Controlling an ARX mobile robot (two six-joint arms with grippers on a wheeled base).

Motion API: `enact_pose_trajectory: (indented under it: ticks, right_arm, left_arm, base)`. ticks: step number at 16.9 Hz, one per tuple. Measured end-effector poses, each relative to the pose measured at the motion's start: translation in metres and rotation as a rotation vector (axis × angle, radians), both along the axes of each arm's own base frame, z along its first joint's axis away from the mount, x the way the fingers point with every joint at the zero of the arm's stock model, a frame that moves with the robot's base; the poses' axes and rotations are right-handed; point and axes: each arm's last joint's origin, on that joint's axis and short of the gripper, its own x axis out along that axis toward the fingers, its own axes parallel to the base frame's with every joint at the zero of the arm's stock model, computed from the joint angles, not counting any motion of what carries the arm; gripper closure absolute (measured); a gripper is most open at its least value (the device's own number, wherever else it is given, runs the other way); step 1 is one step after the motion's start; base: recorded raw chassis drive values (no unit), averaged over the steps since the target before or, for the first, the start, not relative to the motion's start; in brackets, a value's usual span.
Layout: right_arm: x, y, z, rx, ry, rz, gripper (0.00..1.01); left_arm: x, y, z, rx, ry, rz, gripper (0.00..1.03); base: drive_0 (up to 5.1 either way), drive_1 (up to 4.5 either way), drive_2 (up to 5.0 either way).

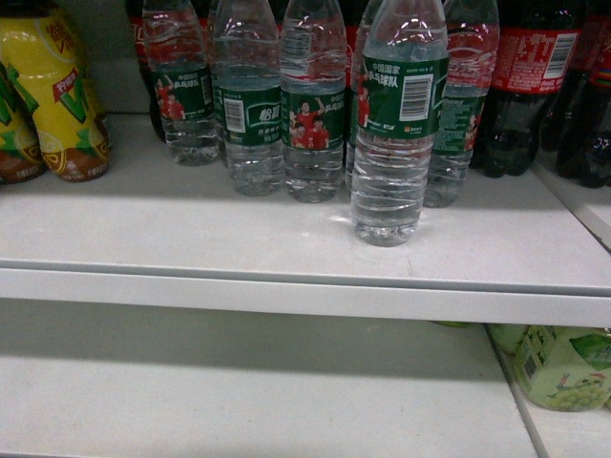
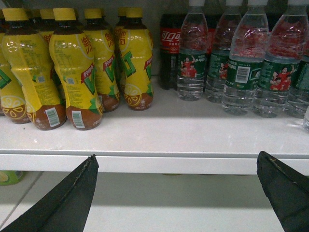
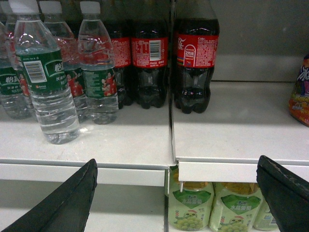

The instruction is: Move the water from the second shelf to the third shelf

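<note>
Plainly, both wrist views show dark wedge-shaped fingers spread wide at the lower corners, the left gripper (image 2: 176, 193) and right gripper (image 3: 178, 193) holding nothing. Centre-right in the head view, the clear ribbed plastic water bottle (image 1: 393, 134) with its green label stands upright at the white shelf's (image 1: 191, 239) front, seemingly apart from its neighbours.

In the head view, the top edge is cutting off the caps of every water bottle (image 1: 399, 124). Rear cola bottles (image 1: 520, 86) are hiding behind them. Label print is staying too small to read.
</note>
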Motion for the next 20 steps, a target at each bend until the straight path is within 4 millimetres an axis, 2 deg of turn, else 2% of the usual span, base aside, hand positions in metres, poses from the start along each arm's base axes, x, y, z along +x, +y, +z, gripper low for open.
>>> enact_pose_trajectory:
  ticks: [13, 14, 15, 16, 18, 19, 20]
  right_arm:
    - [0.000, 0.000, 0.000, 0.000, 0.000, 0.000, 0.03]
    - [0.000, 0.000, -0.001, 0.003, 0.020, 0.003, 0.03]
    - [0.000, -0.002, -0.003, 0.061, 0.190, 0.074, 0.03]
    - [0.004, -0.007, 0.001, 0.137, 0.291, 0.097, 0.03]
    - [0.014, -0.013, 0.030, 0.144, 0.191, 0.146, 0.03]
    - [0.026, -0.015, 0.052, 0.128, 0.136, 0.158, 0.03]
    - [0.037, -0.014, 0.061, 0.122, 0.123, 0.169, 0.03]
  left_arm:
    - [0.000, 0.000, 0.000, 0.000, 0.000, 0.000, 0.05]
    - [0.000, 0.000, 0.000, 0.000, 0.000, 0.000, 0.05]
    - [0.000, 0.000, 0.000, 0.000, 0.000, 0.000, 0.05]
    - [0.000, 0.000, 0.000, 0.000, -0.001, 0.002, 0.05]
    - [0.000, 0.000, 0.000, 0.000, 0.000, 0.000, 0.05]
    - [0.000, 0.000, 0.000, 0.000, -0.001, 0.000, 0.05]
    - [0.000, 0.000, 0.000, 0.000, -0.001, 0.000, 0.05]
  base:
    - [0.0, 0.00, 0.0]
    - [0.0, 0.00, 0.0]
    - [0.0, 0.00, 0.0]
    - [0.0, 0.00, 0.0]
    - [0.0, 0.00, 0.0]
    - [0.0, 0.00, 0.0]
    - [0.0, 0.00, 0.0]
